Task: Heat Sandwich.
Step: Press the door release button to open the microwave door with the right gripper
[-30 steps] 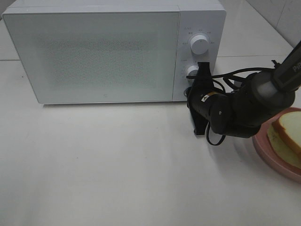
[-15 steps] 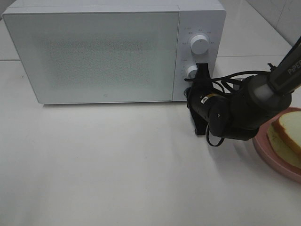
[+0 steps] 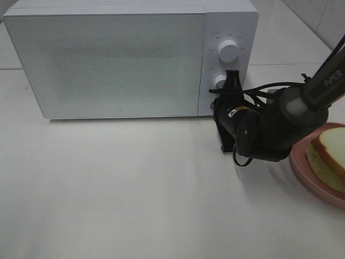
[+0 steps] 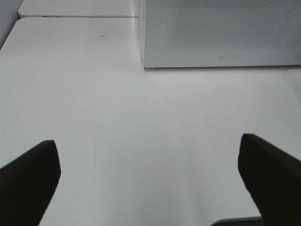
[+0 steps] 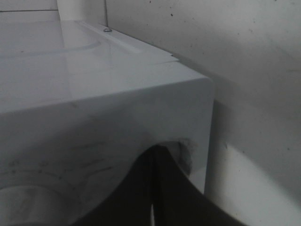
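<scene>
The left gripper (image 4: pixel 150 183) is seen only by its own wrist camera. Its two dark fingers (image 4: pixel 28 181) are spread wide apart, and nothing is held between them. Only the bare white desk (image 4: pixel 150 122) is seen under the gap, near the left front corner of the big white box-shaped microwave (image 3: pixel 108 59).

The microwave is set toward the far edge of the desk (image 3: pixel 135 210), on its left half. Its wide frosted door is shut. On the panel at the right of the door, two round white knobs are placed one over the other: the upper knob (image 3: pixel 228 52) and the lower knob (image 3: pixel 219 82).

The right gripper (image 3: pixel 232 81) is held just beside the lower knob, at the right front corner of the microwave. Its black fingers are pressed together, and nothing is gripped by them. Whether the knob is touched cannot be told. In the right wrist view the closed right gripper (image 5: pixel 151 188) is seen right in front of the white panel. The black right arm (image 3: pixel 280 127) is stretched in from the right edge of the desk, with loose black cables around it.

A round pink plate (image 3: pixel 303 164) is set by the right edge of the desk and is partly cut off by the picture. The sandwich (image 3: pixel 330 151), thick white bread with a tan crust over a pale yellow-green filling, is laid on this plate, well apart from both grippers.
</scene>
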Tool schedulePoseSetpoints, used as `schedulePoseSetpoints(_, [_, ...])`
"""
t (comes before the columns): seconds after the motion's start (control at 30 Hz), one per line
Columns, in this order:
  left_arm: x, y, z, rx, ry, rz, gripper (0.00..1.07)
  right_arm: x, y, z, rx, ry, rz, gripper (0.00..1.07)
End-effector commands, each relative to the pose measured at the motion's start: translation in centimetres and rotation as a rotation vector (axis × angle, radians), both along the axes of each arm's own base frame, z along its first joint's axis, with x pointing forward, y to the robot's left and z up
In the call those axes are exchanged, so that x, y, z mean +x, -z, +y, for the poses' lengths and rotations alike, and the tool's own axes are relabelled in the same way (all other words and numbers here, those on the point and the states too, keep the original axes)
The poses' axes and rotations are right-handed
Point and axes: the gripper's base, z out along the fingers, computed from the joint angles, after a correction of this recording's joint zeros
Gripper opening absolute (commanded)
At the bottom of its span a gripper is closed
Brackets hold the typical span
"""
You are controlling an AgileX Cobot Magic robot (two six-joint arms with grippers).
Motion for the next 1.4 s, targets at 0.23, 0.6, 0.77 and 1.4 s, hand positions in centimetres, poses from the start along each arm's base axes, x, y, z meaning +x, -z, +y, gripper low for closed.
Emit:
schedulePoseSetpoints(0.23, [-0.3,0.0,-0.1,-0.005,-0.002,-0.030,0.97,3.7,-4.8,-0.9,-0.011,0.072,-0.342,0.00])
schedulePoseSetpoints(0.6, [-0.3,0.0,-0.1,-0.005,-0.002,-0.030,0.97,3.6,-4.2,-0.7,0.005,0.071,-0.253,0.00])
schedulePoseSetpoints(0.77, [-0.3,0.0,-0.1,-0.005,-0.002,-0.030,0.97,3.6,-4.8,-0.7,0.009,0.066,-0.253,0.00])
schedulePoseSetpoints(1.4, [-0.3,0.0,-0.1,-0.004,-0.002,-0.030,0.97,0.7,-4.4,-1.0,0.000,0.005,-0.086,0.00])
